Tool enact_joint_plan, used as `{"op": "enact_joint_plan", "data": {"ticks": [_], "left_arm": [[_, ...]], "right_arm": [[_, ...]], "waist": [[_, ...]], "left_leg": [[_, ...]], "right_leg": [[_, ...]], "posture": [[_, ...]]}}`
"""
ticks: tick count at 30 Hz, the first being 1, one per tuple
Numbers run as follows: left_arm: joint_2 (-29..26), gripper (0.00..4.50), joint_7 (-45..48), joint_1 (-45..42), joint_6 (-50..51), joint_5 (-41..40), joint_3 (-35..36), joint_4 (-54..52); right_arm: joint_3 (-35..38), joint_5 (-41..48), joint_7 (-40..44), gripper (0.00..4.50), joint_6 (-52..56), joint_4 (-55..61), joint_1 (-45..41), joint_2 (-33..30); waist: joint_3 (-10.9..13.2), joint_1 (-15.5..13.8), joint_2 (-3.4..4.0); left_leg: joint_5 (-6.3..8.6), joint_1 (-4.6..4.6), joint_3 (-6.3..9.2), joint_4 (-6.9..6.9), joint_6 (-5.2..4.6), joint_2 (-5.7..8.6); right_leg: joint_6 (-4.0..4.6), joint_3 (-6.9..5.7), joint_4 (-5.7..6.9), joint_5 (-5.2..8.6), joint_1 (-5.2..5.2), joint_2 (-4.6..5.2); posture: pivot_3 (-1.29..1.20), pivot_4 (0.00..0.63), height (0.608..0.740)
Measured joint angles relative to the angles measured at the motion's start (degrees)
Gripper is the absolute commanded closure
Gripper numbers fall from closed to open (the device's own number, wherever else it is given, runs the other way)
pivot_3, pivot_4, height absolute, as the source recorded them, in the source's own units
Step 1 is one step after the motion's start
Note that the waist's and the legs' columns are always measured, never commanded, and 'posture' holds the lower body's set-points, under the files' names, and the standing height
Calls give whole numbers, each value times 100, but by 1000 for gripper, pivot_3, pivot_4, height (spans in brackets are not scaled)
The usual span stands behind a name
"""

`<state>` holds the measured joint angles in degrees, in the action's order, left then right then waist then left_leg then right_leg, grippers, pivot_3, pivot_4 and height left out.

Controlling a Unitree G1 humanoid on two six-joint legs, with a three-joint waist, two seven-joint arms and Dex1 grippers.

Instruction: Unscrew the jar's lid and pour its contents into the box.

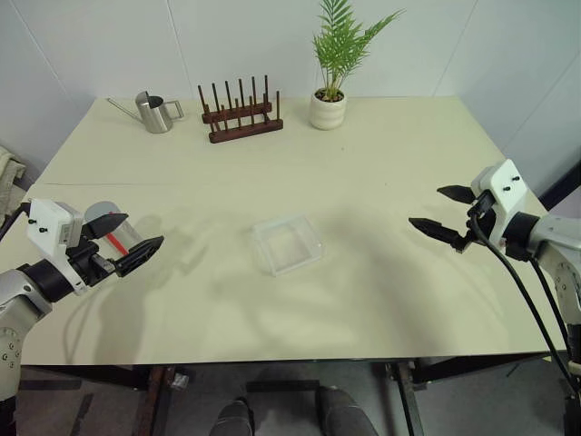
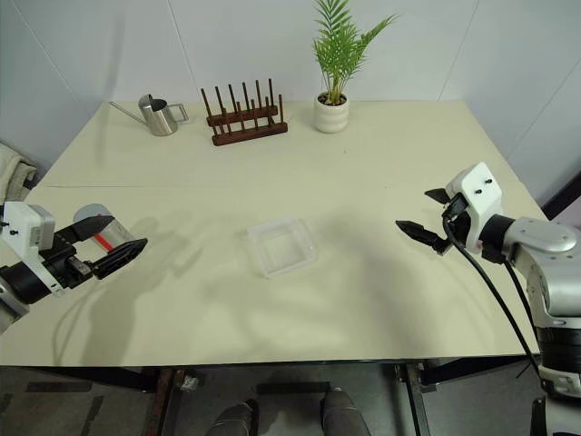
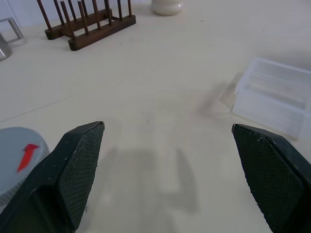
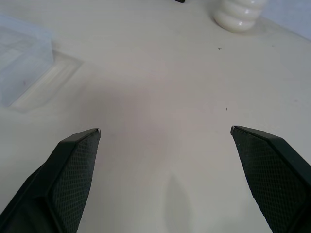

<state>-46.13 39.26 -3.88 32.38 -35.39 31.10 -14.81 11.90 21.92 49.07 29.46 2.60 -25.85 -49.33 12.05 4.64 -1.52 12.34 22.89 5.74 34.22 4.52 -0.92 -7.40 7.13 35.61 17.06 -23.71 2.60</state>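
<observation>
Where the scene is catalogued by size, the cream table [image 1: 363,300] is entered first, bearing every item listed below.

Left gripper [image 1: 125,238]: held above the table's left side, raised clear of the surface and pointed roughly level toward the table's middle. Its jaws are spread wide and nothing is held between them. In the left wrist view the two black fingers [image 3: 73,179] are seen far apart with bare tabletop between.

Right gripper [image 1: 442,213]: held above the table's right side, angled slightly downward and pointed inward toward the middle. Its jaws are likewise spread wide and empty.

Potted fern [image 1: 331,64]: set in a ribbed white pot at the far edge, near the centre.

Wooden peg rack [image 1: 240,118]: placed at the far edge, between the fern and the steel watering can [image 1: 154,112].

Box [image 1: 288,243]: a clear shallow tray, lying flat near the table's middle, between the two grippers and well apart from both.

Jar [image 1: 118,238]: clear, standing upright on the left side, partly hidden behind the left gripper's fingers. Whether it is touched cannot be told.

Lid [image 3: 22,155]: grey with a red mark, seated on the jar.

Contents: not discernible.
</observation>
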Motion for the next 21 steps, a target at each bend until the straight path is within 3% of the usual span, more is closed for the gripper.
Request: {"op": "enact_joint_plan", "data": {"ticks": [12, 18, 21], "left_arm": [[546, 13, -383, 23, -369, 237, -88, -48], [1090, 13, -1029, 342, -491, 450, -52, -468], [1763, 13, -1621, 539, -705, 669, -62, -774]], "right_arm": [[-268, -19, -273, 0, 448, 131, -435, 80], [-455, 232, 230, 0, 270, 94, -655, 403], [-497, 345, 601, 0, -300, -112, -759, 757]], "waist": [[0, 11, -1], [4, 5, -7], [6, 6, -12]], "left_leg": [[0, -15, -31, 13, 0, 1], [1, -13, -32, 14, -2, 1], [4, -29, -42, 15, -2, 2]], "right_leg": [[5, 37, 0, 0, 4, -3], [-23, 39, -3, -15, 6, -4], [-28, 48, -11, -18, 25, -4]], "posture": [[0, 150, 740], [0, 150, 740], [0, 150, 740]]}}
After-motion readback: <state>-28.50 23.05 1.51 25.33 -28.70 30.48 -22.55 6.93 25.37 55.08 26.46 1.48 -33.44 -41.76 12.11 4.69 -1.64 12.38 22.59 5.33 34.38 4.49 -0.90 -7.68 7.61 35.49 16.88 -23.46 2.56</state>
